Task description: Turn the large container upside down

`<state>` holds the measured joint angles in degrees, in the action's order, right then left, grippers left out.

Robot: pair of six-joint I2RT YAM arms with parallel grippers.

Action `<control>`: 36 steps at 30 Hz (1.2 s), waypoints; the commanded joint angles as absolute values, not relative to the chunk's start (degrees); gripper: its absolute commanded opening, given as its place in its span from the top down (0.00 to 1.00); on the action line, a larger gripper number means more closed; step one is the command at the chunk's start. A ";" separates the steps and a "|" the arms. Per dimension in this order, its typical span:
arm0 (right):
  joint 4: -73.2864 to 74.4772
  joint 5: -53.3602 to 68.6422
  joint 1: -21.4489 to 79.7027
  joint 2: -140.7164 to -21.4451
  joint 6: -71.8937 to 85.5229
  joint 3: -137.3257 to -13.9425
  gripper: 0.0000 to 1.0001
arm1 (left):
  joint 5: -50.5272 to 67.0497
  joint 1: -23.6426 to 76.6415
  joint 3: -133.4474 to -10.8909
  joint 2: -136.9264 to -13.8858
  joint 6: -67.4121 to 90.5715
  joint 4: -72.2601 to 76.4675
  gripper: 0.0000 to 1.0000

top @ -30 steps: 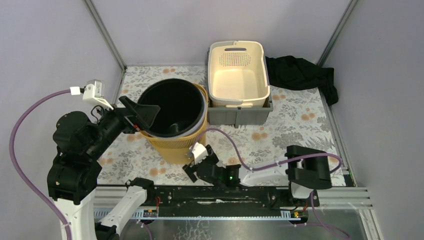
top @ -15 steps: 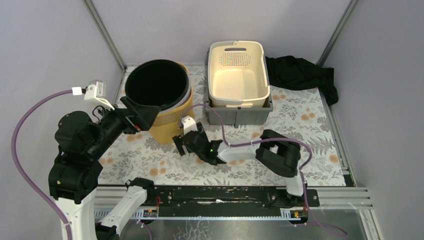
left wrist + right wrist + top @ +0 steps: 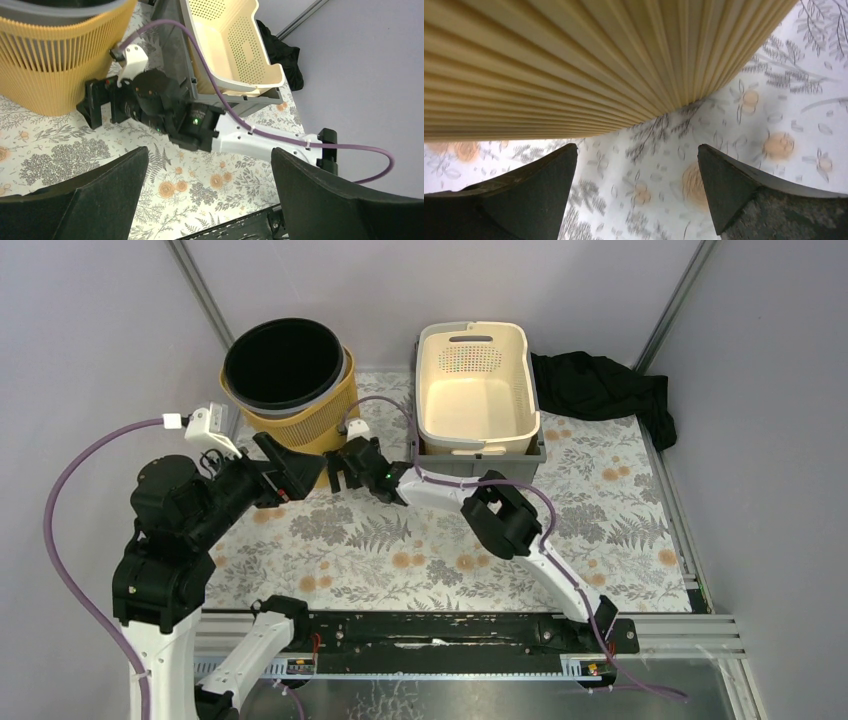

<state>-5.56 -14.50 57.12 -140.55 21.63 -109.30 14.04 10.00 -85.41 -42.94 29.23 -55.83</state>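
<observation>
Both left fingers (image 3: 90, 200) and right fingers (image 3: 514, 192) are kept wide open, empty, the left held high, the right near the large container's (image 3: 272, 426) lower wall, probably for tipping it.

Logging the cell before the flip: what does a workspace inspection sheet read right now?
Surface: floral table cover, flat.
Job's things: yellow container, black-lined, mouth up, far left corner.
Clutter: cream basket nested in grey bin; black cloth far right.
Grippers: left gripper open, holding nothing; right gripper open at container's lower wall.
Cables: purple cable loops past the bin.
Surroundings: grey walls.
</observation>
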 commanded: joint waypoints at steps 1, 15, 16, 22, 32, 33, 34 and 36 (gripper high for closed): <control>1.62 -7.71 54.66 -145.96 22.39 -121.10 0.02 | 13.61 10.18 -83.41 -42.50 29.74 -53.76 0.00; -4.39 -0.55 52.47 -115.03 10.90 -95.44 0.02 | 13.31 10.20 -77.15 -42.93 30.57 -49.50 0.00; -4.01 -0.14 52.52 -112.08 10.37 -93.37 0.02 | 13.56 10.20 -76.77 -43.26 30.66 -48.88 0.00; 2.57 -1.67 52.03 -99.86 8.49 -88.52 0.01 | 16.69 10.17 -73.88 -46.04 31.44 -44.90 0.00; 19.21 -5.30 42.95 -96.80 11.33 -92.98 0.06 | 14.97 10.76 -65.71 -48.78 29.86 -42.66 0.00; 20.85 -6.40 42.58 -97.46 10.82 -93.92 0.07 | 14.17 11.17 -65.20 -49.04 29.74 -42.57 0.00; 22.76 -7.41 42.42 -98.11 10.50 -94.92 0.08 | 13.25 11.83 -64.81 -49.48 29.56 -42.54 0.00; 25.32 -9.36 42.36 -99.72 9.49 -97.85 0.11 | 11.00 14.13 -64.27 -50.63 29.36 -42.61 0.00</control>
<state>18.17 -4.78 42.44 -97.93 10.83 -91.59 14.57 11.14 -64.97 -49.80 30.79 -47.09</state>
